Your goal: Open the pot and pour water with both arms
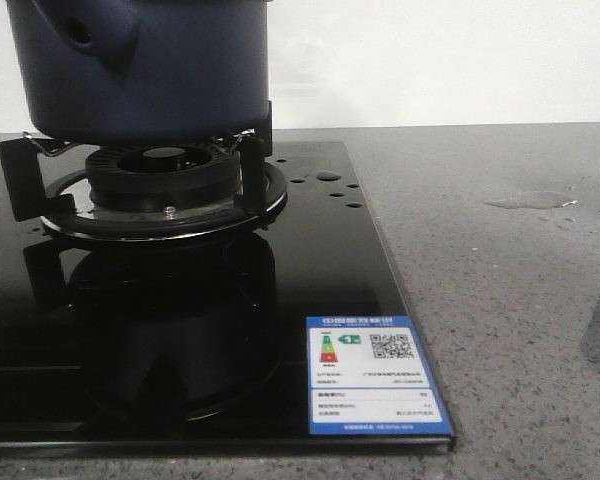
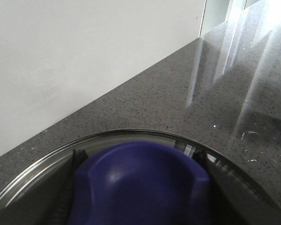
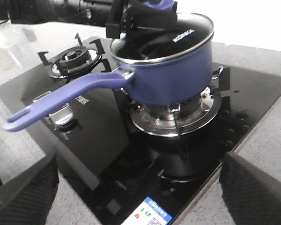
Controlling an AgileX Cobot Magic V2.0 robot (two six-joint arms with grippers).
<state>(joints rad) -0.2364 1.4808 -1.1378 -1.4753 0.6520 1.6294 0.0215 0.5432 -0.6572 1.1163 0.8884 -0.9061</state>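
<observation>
Pot on near burner of black hob, lid on. Left pincer down over lid knob; grip state: cannot tell. Right pincer spread, well clear of pot, long handle toward it. Handle visible in right wrist and front views; front view cuts pot off. Water puddle on table. Energy label on hob corner.
</observation>
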